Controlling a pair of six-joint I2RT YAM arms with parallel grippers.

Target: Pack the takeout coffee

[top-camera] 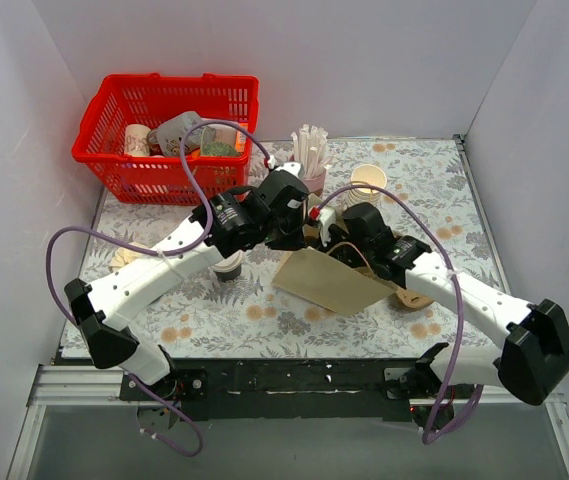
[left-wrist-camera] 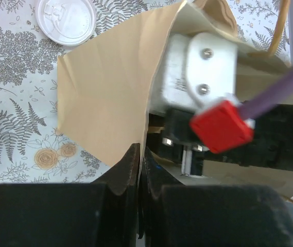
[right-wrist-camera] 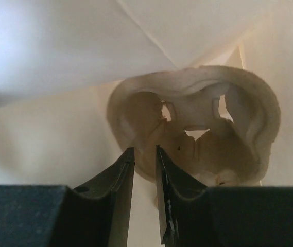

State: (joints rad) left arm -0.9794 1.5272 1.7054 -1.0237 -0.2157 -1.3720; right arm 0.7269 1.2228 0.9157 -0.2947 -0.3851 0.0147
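My left gripper is clenched on the paper bag, the right gripper's grasp inside I cannot tell, and the takeout coffee, standing just left of the bag, looks crushable, so I'd pinch it gently mid-wall.

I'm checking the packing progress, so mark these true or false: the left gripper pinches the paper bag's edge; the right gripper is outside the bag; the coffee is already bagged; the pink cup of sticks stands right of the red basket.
1. The left gripper pinches the edge of the paper bag. True.
2. The right gripper is outside the bag. False: it reaches inside the bag.
3. The takeout coffee is already in the bag. False: it stands on the table, left of the bag in the top view.
4. The pink cup of sticks stands right of the red basket. True.
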